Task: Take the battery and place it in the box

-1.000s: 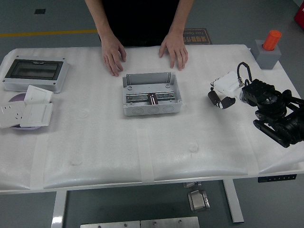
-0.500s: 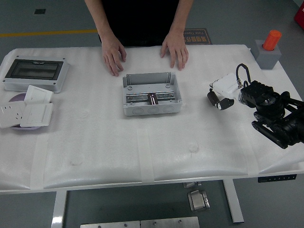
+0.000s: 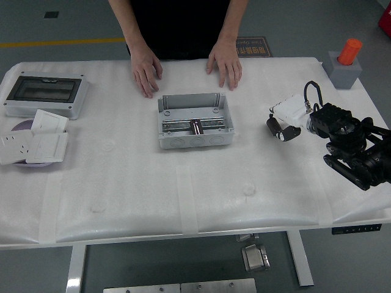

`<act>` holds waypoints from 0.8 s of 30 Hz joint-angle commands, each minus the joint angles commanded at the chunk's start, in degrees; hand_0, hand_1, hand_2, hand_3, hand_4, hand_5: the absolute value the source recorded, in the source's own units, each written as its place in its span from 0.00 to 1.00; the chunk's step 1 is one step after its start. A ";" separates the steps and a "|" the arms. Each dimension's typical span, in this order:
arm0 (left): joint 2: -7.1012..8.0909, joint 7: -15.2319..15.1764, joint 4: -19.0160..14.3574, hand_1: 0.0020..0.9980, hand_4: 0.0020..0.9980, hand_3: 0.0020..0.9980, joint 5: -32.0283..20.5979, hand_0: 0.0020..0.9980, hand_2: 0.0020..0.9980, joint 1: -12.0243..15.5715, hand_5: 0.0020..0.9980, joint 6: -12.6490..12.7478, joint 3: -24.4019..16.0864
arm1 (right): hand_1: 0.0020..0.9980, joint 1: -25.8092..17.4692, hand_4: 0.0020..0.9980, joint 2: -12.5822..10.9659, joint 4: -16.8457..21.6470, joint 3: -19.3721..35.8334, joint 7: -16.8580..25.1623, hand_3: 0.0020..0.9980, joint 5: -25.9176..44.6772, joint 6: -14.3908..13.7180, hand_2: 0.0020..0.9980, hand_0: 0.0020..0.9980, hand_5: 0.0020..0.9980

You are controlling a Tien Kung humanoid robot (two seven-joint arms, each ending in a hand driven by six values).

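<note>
table (image 3: 122,183): matt white foam sheet | box (image 3: 195,121): grey plastic | cylinder (image 3: 350,51): orange plastic

Beyond the box (image 3: 195,120), the person (image 3: 177,27) is cut off below the chest by the top edge. The right arm (image 3: 287,129) is partly cut off by the right edge.

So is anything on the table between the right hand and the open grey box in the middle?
Nothing visible. The foam-covered table is bare between the right hand and the box; the person's hands rest behind it, at the far edge.
</note>
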 joint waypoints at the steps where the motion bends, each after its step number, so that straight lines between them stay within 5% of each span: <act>1: -0.02 0.01 0.01 0.62 0.68 0.72 -0.04 0.59 0.57 0.04 0.26 -0.01 0.08 | 0.52 0.06 0.63 -0.03 0.03 0.00 0.01 0.72 0.04 0.02 0.75 0.55 0.41; 5: -0.10 0.01 0.01 0.62 0.68 0.72 0.00 0.59 0.57 0.20 0.26 0.00 0.19 | 0.52 0.39 0.63 -0.21 0.23 0.05 0.01 0.72 -0.03 0.15 0.75 0.55 0.41; 6: -0.12 0.01 0.00 0.62 0.68 0.72 0.02 0.59 0.57 0.25 0.26 0.01 0.18 | 0.52 0.50 0.72 -0.26 0.28 0.09 0.02 0.76 -0.11 0.21 0.76 0.56 0.39; 12: -0.35 -0.03 0.05 0.62 0.68 0.72 -0.15 0.59 0.57 0.57 0.26 0.03 0.38 | 0.52 1.44 0.77 -0.86 0.89 -0.17 -0.30 0.80 0.12 0.18 0.77 0.57 0.39; 24: -0.22 0.04 -0.01 0.62 0.67 0.71 0.26 0.59 0.57 0.42 0.26 0.11 0.64 | 0.52 1.97 0.76 -1.13 0.93 -1.39 -0.92 0.80 2.05 -0.82 0.77 0.57 0.39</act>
